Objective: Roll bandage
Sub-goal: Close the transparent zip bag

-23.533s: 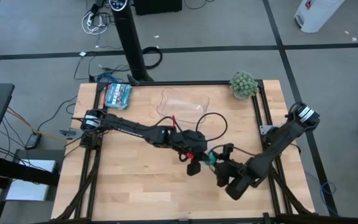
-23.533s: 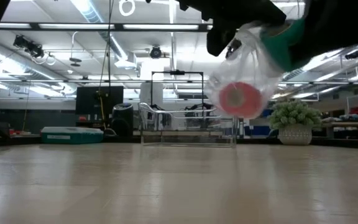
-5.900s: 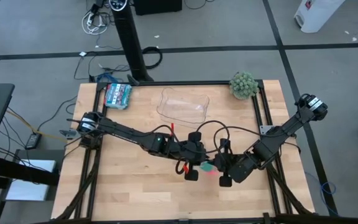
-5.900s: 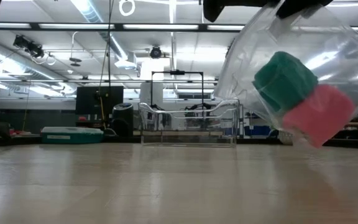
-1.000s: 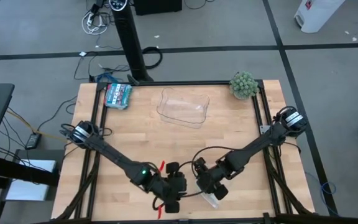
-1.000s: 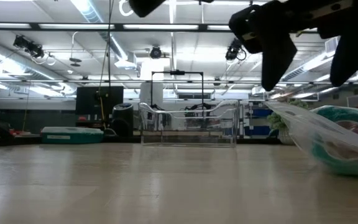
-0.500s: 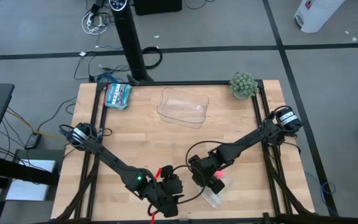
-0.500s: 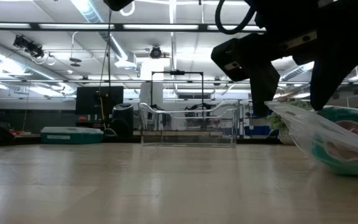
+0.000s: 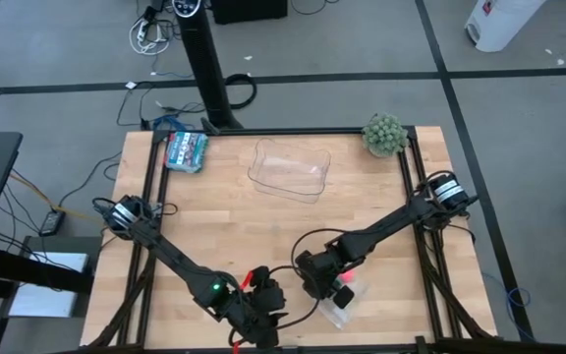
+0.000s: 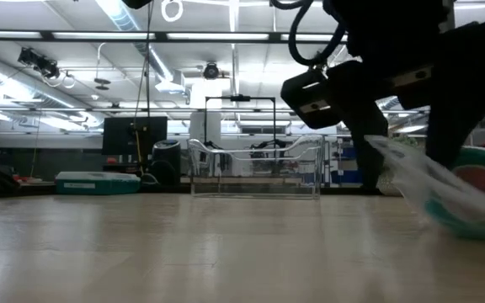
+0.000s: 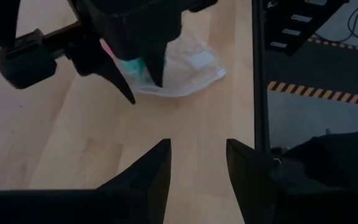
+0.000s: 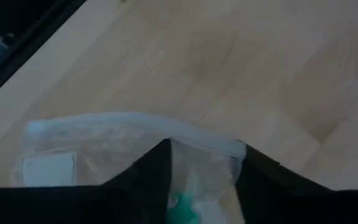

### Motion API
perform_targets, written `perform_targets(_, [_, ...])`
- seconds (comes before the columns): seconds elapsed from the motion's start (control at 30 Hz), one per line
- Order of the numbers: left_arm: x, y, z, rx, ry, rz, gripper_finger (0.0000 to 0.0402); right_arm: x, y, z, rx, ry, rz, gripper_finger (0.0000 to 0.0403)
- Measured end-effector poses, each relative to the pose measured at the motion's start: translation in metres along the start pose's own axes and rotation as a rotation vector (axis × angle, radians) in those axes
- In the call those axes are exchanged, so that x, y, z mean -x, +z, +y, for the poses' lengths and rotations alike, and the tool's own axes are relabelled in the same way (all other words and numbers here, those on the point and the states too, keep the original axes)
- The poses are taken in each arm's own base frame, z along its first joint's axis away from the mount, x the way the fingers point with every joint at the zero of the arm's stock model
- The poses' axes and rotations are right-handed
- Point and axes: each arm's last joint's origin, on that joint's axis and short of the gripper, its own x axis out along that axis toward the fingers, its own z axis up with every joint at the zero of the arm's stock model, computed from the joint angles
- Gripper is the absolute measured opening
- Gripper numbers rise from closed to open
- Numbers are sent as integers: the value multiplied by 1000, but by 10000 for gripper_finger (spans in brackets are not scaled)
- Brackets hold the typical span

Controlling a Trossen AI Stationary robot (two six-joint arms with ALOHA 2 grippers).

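Observation:
The bandage [image 10: 455,210] is a teal roll lying inside a clear plastic bag [image 9: 343,301] next to a pink roll [image 10: 483,182]. The bag rests flat on the wood near the table's near right edge. My right gripper [image 12: 199,163] is low over the bag's far-left end, open, with one finger on each side of the bag's rim [image 12: 185,138]. In the low view its fingers [image 10: 367,168] reach down around the bag's raised flap. My left gripper [image 11: 197,163] hovers open over bare wood, left of the bag by the near edge, with nothing between its fingers. My right gripper comes at the bag from above, slanting down, and its two fingers straddle the bag's rim [image 12: 211,144]. I cannot tell whether the fingers touch the plastic. The bag lies on the table with both rolls inside.
A clear plastic tray [image 9: 290,169] stands at the far middle, a small potted plant [image 9: 384,133] at the far right corner, and a teal-patterned packet [image 9: 186,149] at the far left corner. The black frame rail [image 11: 260,74] runs close beside the bag.
My right gripper has come down onto the bag's end and shifted a little toward the table's left; its fingers have moved slightly farther apart. The bag's raised flap has been pushed lower. My left gripper has backed away from the bag toward the near left.

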Motion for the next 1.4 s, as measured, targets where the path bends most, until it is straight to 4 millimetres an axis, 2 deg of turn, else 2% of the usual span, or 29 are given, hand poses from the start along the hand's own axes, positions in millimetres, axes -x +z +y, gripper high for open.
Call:
perform_targets(0.07, [0,0,0,-1,-1,1,162,0,0,-1,8,-2,3,114])
perform_targets(0.17, [0,0,0,2,1,0,162,1,-3,-1,13,22,18,31])
perform_targets(0.23, [0,0,0,1,4,-3,162,1,-4,-2,-1,31,21,12])
perform_targets(0.33, [0,0,1,-1,30,-22,162,6,-6,-7,-68,-18,39,3])
perform_targets(0.4, [0,1,2,-11,73,-49,162,18,-7,-11,-132,-91,58,1])
perform_targets(0.63, [1,3,11,-54,279,-176,162,99,1,-9,-314,-338,-87,0])
perform_targets(0.77, [1,6,14,-103,331,-208,162,142,-4,0,-422,-454,-150,0])
perform_targets(0.9, [-4,7,15,-143,347,-254,154,171,-16,10,-543,-526,-246,0])
perform_targets(1.1, [-23,-1,23,-169,284,-341,129,184,-50,24,-707,-587,-342,0])
perform_targets(1.2, [-33,-6,33,-173,270,-372,123,183,-65,32,-747,-574,-427,0])
perform_targets(1.4, [-51,-3,59,-163,144,-414,122,181,-93,48,-812,-604,-593,0])
